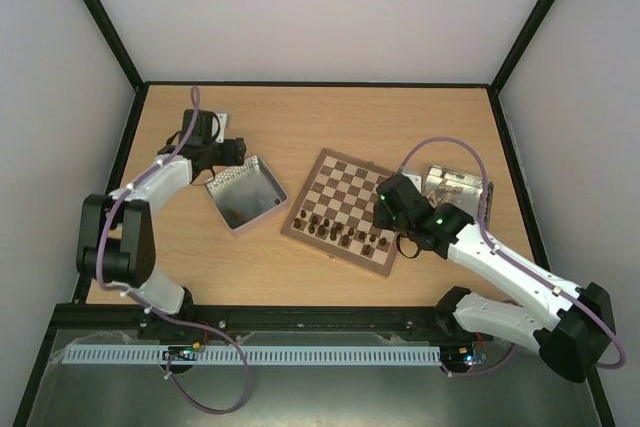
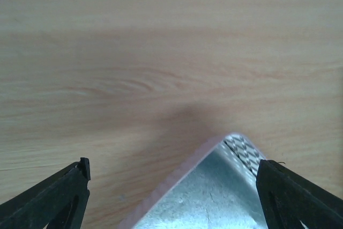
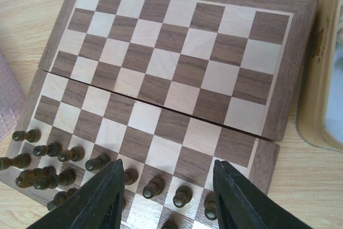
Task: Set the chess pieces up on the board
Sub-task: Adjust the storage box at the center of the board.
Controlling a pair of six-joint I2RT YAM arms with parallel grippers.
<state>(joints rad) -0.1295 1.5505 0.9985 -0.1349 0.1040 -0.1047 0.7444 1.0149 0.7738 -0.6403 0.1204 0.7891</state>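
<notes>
The board (image 1: 345, 182) lies at the table's middle, turned at an angle. Several dark chess pieces (image 1: 340, 232) stand in its two nearest rows. My right gripper (image 1: 384, 213) hovers over the board's near right corner. In the right wrist view it (image 3: 167, 165) is open, holding nothing, with pawns (image 3: 153, 187) standing on the squares below between its fingers (image 3: 102, 199). The far half of the board (image 3: 177, 63) is bare. My left gripper (image 1: 237, 151) is open above the far corner of a metal tray (image 2: 214, 191), its fingers (image 2: 59, 197) wide apart on either side.
The metal tray (image 1: 245, 195) left of the board holds a small heap of dark pieces in one corner. A second, yellow-sided tray (image 1: 455, 187) stands just right of the board, its rim (image 3: 316, 79) close to the board's edge. Black frame posts ring the table.
</notes>
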